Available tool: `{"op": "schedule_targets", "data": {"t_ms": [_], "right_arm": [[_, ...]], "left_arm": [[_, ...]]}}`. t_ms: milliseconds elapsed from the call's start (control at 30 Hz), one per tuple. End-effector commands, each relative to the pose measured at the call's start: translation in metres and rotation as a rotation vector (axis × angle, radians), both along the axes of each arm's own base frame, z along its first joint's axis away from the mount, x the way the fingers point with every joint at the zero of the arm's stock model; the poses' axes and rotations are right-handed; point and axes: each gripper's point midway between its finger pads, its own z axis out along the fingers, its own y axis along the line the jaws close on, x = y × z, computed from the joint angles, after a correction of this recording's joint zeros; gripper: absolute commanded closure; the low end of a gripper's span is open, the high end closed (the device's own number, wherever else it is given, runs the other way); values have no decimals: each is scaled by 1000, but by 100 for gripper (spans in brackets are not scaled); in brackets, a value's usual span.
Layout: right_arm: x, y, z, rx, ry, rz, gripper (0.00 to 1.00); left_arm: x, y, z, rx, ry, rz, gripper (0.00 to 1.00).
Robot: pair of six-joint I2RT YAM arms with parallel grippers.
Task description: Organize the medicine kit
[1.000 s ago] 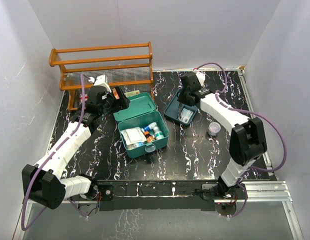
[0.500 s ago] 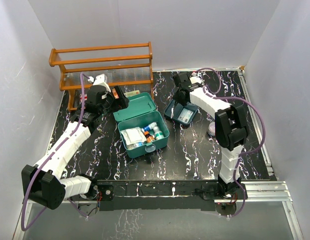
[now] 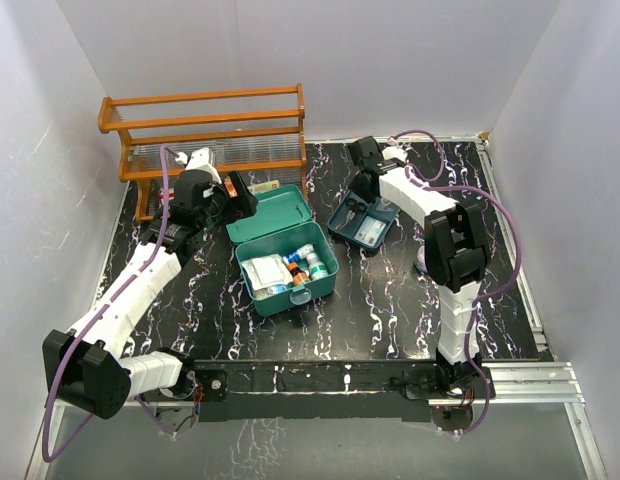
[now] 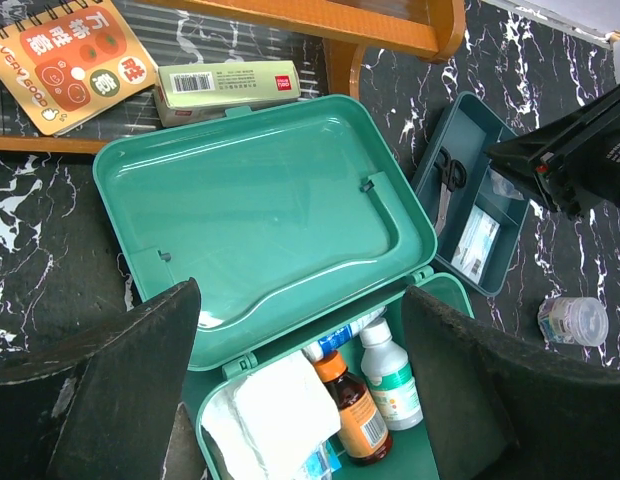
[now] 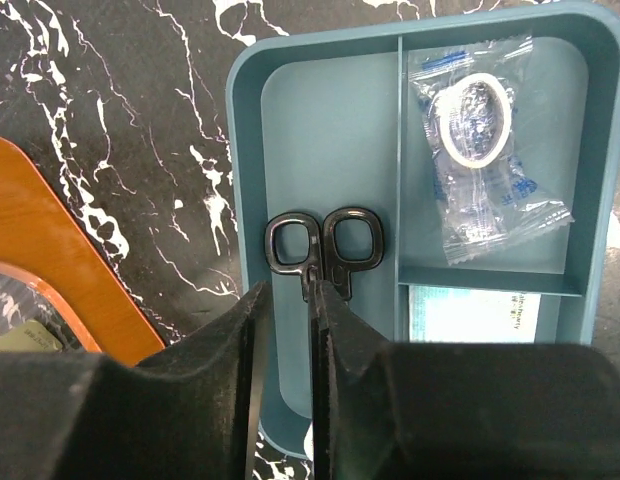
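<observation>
The medicine kit (image 4: 260,210) sits open right under the left gripper (image 4: 300,335), whose fingers are spread wide and hold nothing. Bottles (image 4: 355,420) and white pads (image 4: 275,415) are already inside. The right gripper (image 5: 288,345) is still above the blue tray (image 5: 325,130), with its fingers not yet around the scissors (image 5: 316,268). They do not pinch yet. I think the scissors and the little bag (image 5: 485,160) beside this gripper are not packed yet.
</observation>
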Motion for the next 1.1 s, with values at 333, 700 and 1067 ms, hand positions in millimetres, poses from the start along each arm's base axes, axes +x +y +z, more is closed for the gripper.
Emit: {"op": "schedule_targets", "data": {"t_ms": [333, 700, 1067], "right_arm": [[-9, 23, -6, 29, 69, 217, 65], [-15, 20, -39, 3, 181, 200, 69], [0, 16, -41, -44, 155, 189, 85]], "left_arm": [[5, 3, 17, 11, -33, 6, 20], [7, 2, 15, 14, -25, 3, 20], [9, 2, 16, 13, -24, 8, 20]]}}
